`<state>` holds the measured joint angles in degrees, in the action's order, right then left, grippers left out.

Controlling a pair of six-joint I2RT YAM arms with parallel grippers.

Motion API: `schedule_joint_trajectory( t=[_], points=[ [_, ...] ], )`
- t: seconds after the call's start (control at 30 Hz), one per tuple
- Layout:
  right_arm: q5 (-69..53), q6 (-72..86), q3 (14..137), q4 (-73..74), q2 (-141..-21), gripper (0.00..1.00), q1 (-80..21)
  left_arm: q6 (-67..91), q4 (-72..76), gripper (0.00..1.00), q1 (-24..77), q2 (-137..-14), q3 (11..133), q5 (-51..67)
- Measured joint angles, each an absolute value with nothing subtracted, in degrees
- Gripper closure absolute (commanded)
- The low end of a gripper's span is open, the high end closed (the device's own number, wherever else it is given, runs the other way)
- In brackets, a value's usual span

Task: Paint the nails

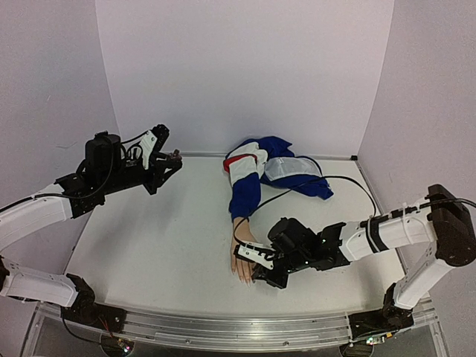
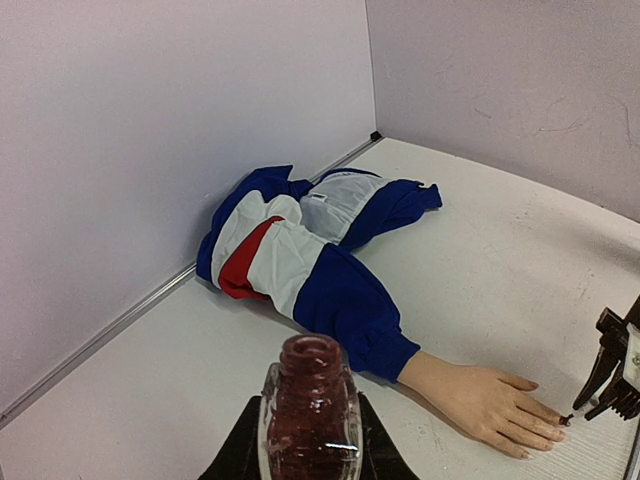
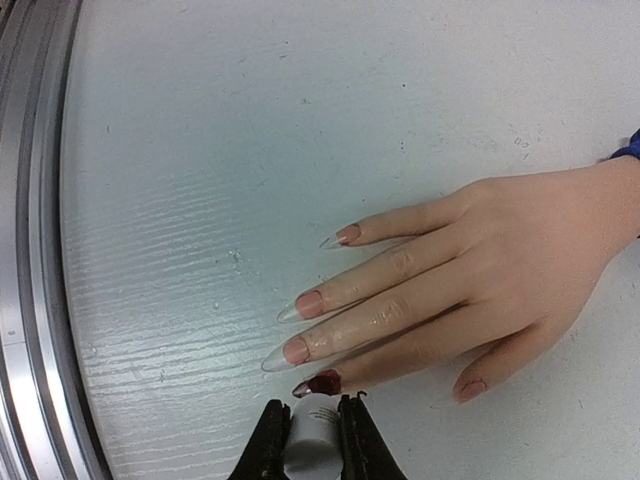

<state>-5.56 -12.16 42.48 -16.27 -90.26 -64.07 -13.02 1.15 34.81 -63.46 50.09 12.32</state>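
The mannequin hand [image 1: 243,259] lies palm down on the table, its blue sleeve [image 1: 244,195] leading back to a jacket. In the right wrist view the index nail [image 3: 320,383] is dark red. The middle nail [image 3: 295,350], ring nail [image 3: 308,303], little nail [image 3: 347,234] and thumb nail [image 3: 472,388] are pinkish. My right gripper [image 3: 313,408] is shut on the white brush cap [image 3: 312,437], right at the index nail. My left gripper [image 2: 310,445] is shut on the open dark-red polish bottle [image 2: 311,400] and holds it raised at the far left [image 1: 170,158].
The blue, white and red jacket [image 1: 279,169] lies bunched at the back by the wall. A black cable [image 1: 349,181] loops over the table on the right. A metal rail [image 3: 25,250] runs along the near table edge beside the fingertips.
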Motion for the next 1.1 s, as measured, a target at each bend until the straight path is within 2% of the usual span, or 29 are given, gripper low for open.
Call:
schedule_joint_trajectory(
  t=[1.1],
  points=[
    [-6.61,-11.05,42.89,-14.79,-90.96,1.00,-64.07,-13.02,1.15,1.00,34.81,-63.46,50.09,12.38]
  ],
)
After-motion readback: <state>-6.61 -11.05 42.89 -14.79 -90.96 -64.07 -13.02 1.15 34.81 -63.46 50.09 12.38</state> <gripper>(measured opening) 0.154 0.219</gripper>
